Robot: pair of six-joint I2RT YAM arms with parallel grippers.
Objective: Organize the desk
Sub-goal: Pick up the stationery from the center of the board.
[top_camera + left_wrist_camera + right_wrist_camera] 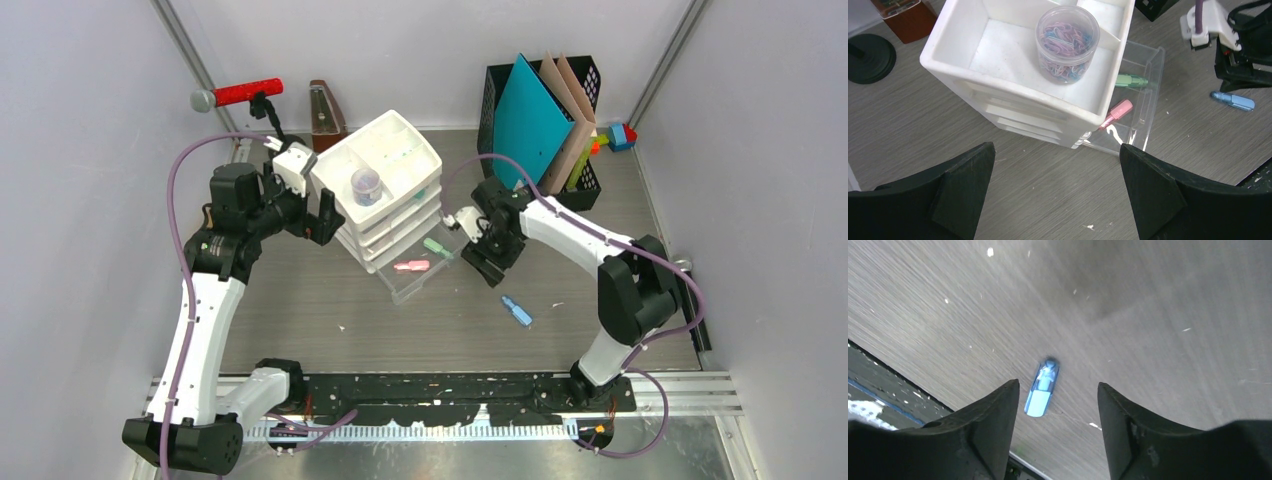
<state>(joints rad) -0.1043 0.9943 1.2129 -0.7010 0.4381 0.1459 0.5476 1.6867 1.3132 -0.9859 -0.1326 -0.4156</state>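
- Grey wood-grain surface: lavender walls L, R, back; rail near edge; room to move front-left.
- Drawer unit mid-back.
- L fingers wide, empty.
- R fingers apart, empty, over blue marker.

**Inspector:** Any text, brand, number or sign that can be read?

**Assistant:** None can be read in any of the three views.

**Inspector:** Which surfaces might carry marking?

**Assistant:** Three. The left arm has a small yellowish spot on its dark joint housing in the top view, too small to make out. The brown box has a mottled patch on its top in the left wrist view, cut by the edge of the frame and blurred. The blue marker has a paler lower section in the right wrist view, smeared by blur.

**Inspector:** Entry?

**Assistant:** No legible characters on any of them.
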